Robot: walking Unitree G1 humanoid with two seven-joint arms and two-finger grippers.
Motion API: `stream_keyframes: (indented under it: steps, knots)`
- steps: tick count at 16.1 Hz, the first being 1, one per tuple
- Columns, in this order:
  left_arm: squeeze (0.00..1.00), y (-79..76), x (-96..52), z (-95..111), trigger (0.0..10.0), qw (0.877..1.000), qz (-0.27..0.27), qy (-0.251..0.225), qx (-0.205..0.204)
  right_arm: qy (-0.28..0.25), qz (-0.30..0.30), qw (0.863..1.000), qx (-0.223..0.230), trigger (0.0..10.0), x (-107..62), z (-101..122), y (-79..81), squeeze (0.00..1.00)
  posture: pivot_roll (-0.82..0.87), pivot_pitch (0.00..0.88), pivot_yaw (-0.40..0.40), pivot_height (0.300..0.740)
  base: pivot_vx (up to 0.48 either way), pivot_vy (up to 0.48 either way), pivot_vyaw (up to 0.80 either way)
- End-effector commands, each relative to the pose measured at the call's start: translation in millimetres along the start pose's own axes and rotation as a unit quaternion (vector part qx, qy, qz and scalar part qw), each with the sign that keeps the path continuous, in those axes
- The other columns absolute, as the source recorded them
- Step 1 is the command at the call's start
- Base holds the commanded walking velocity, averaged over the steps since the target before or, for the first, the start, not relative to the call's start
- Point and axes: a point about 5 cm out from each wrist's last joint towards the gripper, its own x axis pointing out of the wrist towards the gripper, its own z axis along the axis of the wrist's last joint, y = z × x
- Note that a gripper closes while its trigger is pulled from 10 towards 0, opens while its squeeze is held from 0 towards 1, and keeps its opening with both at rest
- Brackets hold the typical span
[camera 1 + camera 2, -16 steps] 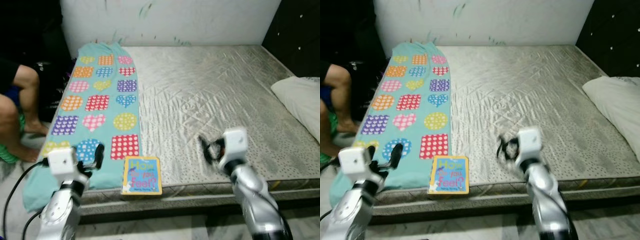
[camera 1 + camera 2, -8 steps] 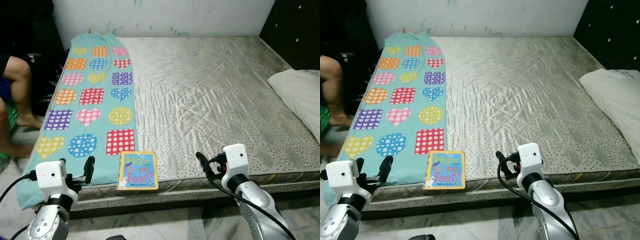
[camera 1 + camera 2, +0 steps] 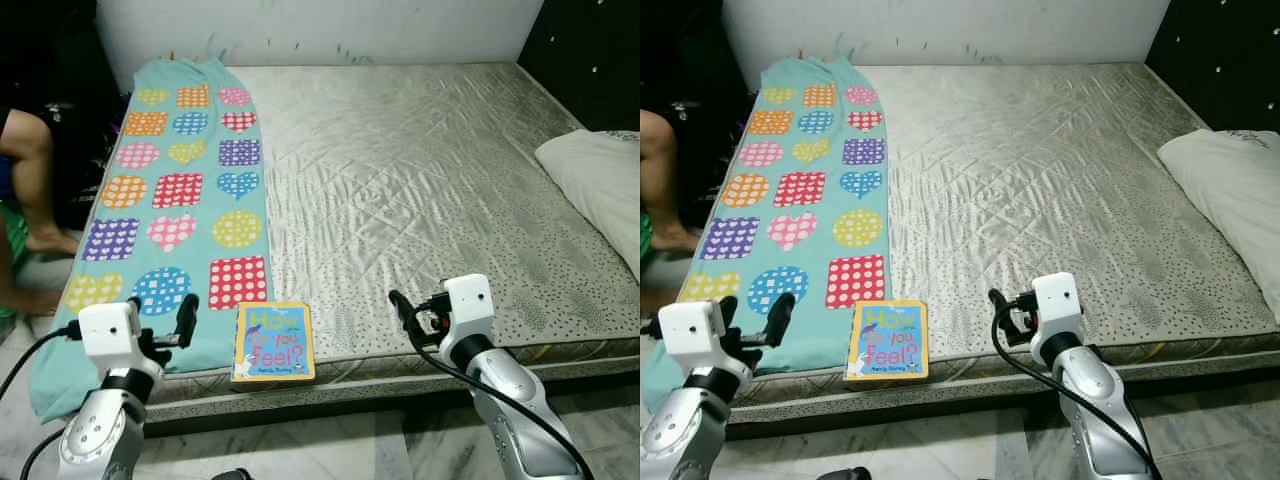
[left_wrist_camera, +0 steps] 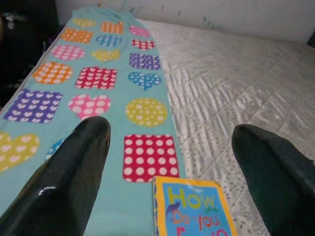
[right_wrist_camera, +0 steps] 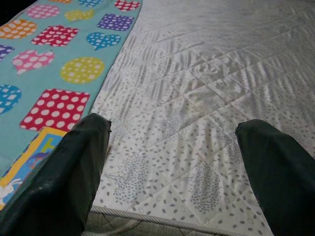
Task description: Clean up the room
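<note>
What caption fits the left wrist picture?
Open left gripper hovers near a picture book beside the spotted blanket.

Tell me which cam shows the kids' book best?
Left eye view: the whole book lies flat at the mattress edge, title readable. Right eye view matches. Left wrist view crops its lower half; right wrist view catches a corner.

I see even, fairly bright indoor light on the quilted silver-grey mattress [image 3: 420, 190], with soft sheen along its stitched folds. Both eye views are sharp. The far-left and upper-right corners fall into deep shadow. In the wrist views my black fingers [image 4: 69, 182] loom blurred, slightly glossy.
</note>
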Motion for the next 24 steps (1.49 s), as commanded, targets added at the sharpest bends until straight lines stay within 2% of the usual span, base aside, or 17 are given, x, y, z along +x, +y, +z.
stream_keyframes:
  steps: [1,12,24]
  knots:
    - [0.0,-1.7,0.0,0.0,10.0,1.0,-0.009,-0.003,0.0,-0.002,-0.005,1.0,-0.002,10.0,-0.3,1.2,-3.1,0.0,0.01,0.137,-0.018,0.74,0.0,0.0,0.0]
    - [0.0,-6.7,3.9,-0.7,10.0,1.0,-0.019,-0.009,-0.005,-0.007,-0.003,1.0,-0.009,10.0,4.4,4.6,-4.6,0.0,0.0,0.131,-0.02,0.74,0.0,0.0,0.0]
    - [0.0,-8.3,8.8,1.7,10.0,0.999,-0.028,-0.015,-0.004,-0.013,-0.002,1.0,-0.01,10.0,9.4,5.3,-3.3,0.0,0.01,0.115,-0.018,0.74,0.329,0.0,0.0]
